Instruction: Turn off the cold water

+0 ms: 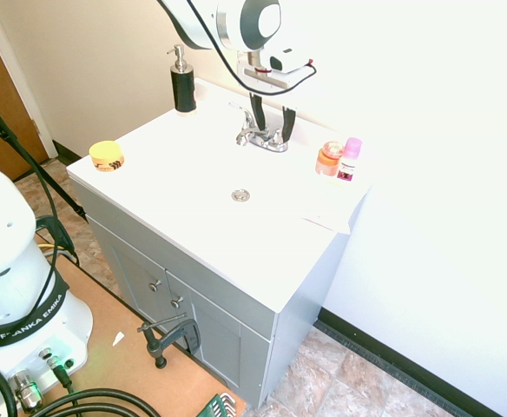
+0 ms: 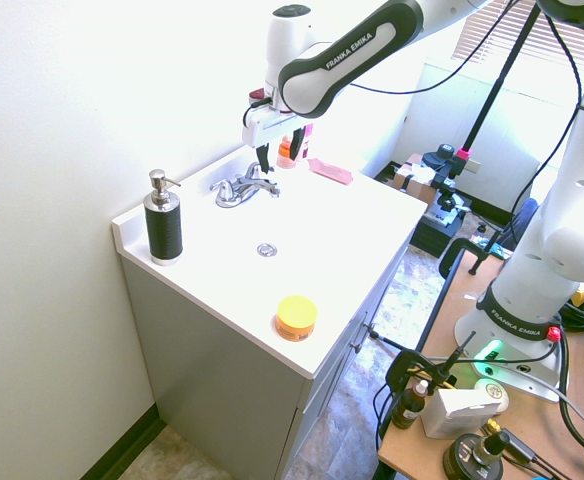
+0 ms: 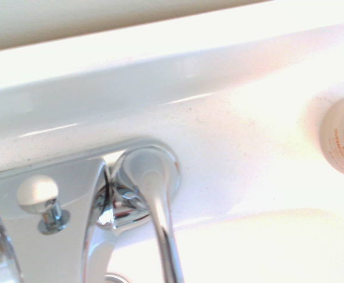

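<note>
Gripper [image 1: 271, 117] poised at the chrome faucet [image 1: 262, 135] on the white basin [image 1: 193, 165].
Fingers spread, released, straddling one faucet lever directly beneath; no water stream visible. Orange bottle [image 1: 329, 159] stands to one side, black soap pump [image 1: 182, 81] well apart on the other.

In the first exterior view you have the faucet [image 1: 262, 135] at upper centre of the frame, at the back of the surface [image 1: 193, 234], with the drain [image 1: 240, 195] just below it. The pump bottle [image 1: 182, 82] stands to the upper left, the round tub [image 1: 107, 156] at the left edge, and two small bottles [image 1: 339, 160] touch at the right. The pincer [image 1: 269, 120] hangs directly over the faucet.
</note>
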Motion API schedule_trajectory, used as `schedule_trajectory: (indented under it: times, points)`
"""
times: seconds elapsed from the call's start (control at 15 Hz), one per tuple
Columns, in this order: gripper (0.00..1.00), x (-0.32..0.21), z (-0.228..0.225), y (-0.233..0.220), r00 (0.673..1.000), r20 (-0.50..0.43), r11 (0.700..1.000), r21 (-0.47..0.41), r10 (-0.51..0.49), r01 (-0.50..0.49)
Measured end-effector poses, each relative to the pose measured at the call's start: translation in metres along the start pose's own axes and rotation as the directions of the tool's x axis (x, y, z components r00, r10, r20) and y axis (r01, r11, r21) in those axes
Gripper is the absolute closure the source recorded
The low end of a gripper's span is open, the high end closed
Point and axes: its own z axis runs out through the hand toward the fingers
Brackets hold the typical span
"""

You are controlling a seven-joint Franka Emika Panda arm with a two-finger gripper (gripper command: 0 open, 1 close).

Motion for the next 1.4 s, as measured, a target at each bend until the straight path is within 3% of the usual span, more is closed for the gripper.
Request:
schedule_trajectory:
  times: [0.73,1.4]
  points:
    - [0.00,0.027,0.012,0.010,0.998,-0.061,0.999,-0.039,0.025,-0.027]
    - [0.00,0.044,0.018,-0.013,0.994,-0.098,0.998,-0.038,0.048,-0.052]
